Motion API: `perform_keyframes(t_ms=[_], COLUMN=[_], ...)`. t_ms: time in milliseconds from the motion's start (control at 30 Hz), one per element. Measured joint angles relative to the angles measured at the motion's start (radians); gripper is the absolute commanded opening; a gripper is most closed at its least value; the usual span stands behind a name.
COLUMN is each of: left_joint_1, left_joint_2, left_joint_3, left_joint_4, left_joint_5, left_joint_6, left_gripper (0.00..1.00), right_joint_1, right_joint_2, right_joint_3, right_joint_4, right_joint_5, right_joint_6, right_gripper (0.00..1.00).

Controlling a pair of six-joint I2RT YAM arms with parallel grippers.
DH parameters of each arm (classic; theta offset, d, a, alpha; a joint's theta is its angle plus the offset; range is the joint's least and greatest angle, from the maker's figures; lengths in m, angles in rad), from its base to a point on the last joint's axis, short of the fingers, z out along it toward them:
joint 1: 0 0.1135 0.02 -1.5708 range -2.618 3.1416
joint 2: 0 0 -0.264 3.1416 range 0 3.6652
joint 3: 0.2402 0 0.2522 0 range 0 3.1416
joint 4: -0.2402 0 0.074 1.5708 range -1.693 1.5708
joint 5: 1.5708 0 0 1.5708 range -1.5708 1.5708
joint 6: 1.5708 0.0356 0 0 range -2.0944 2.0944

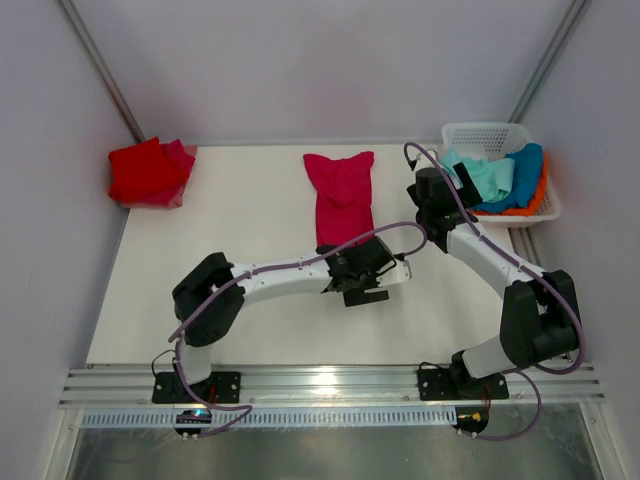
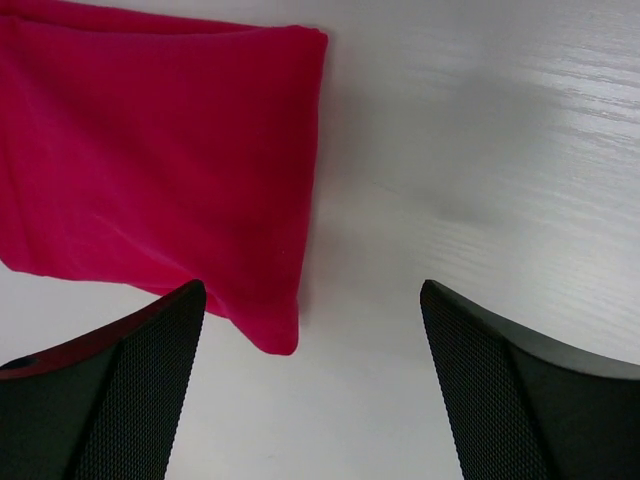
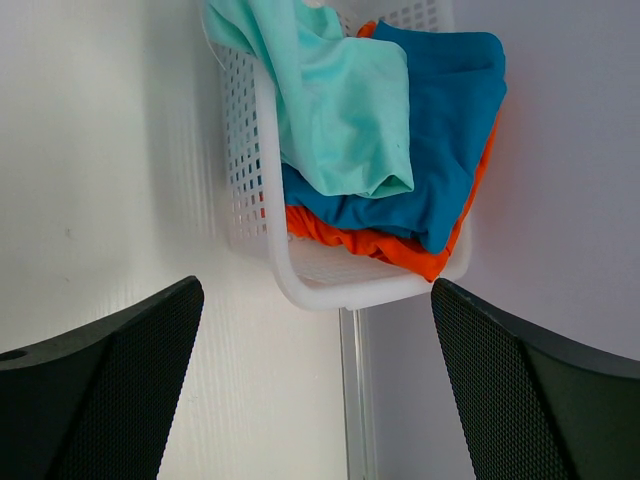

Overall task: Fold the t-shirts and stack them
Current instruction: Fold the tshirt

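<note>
A crimson-pink t-shirt (image 1: 340,195), folded into a long strip, lies in the middle of the table. My left gripper (image 1: 387,273) hovers open just in front of its near end. In the left wrist view the shirt's corner (image 2: 150,160) sits by the left finger, with bare table between the fingers of the gripper (image 2: 312,290). A folded red t-shirt (image 1: 148,172) rests at the far left. My right gripper (image 1: 448,185) is open beside the white basket (image 1: 485,135). It faces the mint-green (image 3: 340,100), blue (image 3: 450,120) and orange (image 3: 370,243) t-shirts piled in the basket, and the gripper (image 3: 318,285) holds nothing.
The lattice basket (image 3: 250,180) stands at the table's far right corner against the wall. Grey walls close in the left, back and right sides. A metal rail (image 1: 330,385) runs along the near edge where both arm bases are bolted.
</note>
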Motion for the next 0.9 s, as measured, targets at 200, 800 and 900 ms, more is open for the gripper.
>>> perform_keyframes(t_ms=[200, 800, 900], left_joint_1=[0.0, 0.002, 0.011], left_joint_2=[0.05, 0.134, 0.143], left_joint_3=[-0.009, -0.015, -0.01], left_joint_4=[0.027, 0.142, 0.158], left_joint_5=[-0.008, -0.108, -0.121], left_joint_6=[0.004, 0.026, 0.026], left_gripper=[0.85, 0.77, 0.74], right_joint_1=[-0.004, -0.01, -0.01], right_joint_2=[0.0, 0.001, 0.001], right_joint_3=[0.0, 0.0, 0.0], right_joint_4=[0.002, 0.029, 0.029], right_joint_5=[0.002, 0.001, 0.001], right_joint_6=[0.0, 0.0, 0.0], right_gripper=[0.99, 0.99, 0.99])
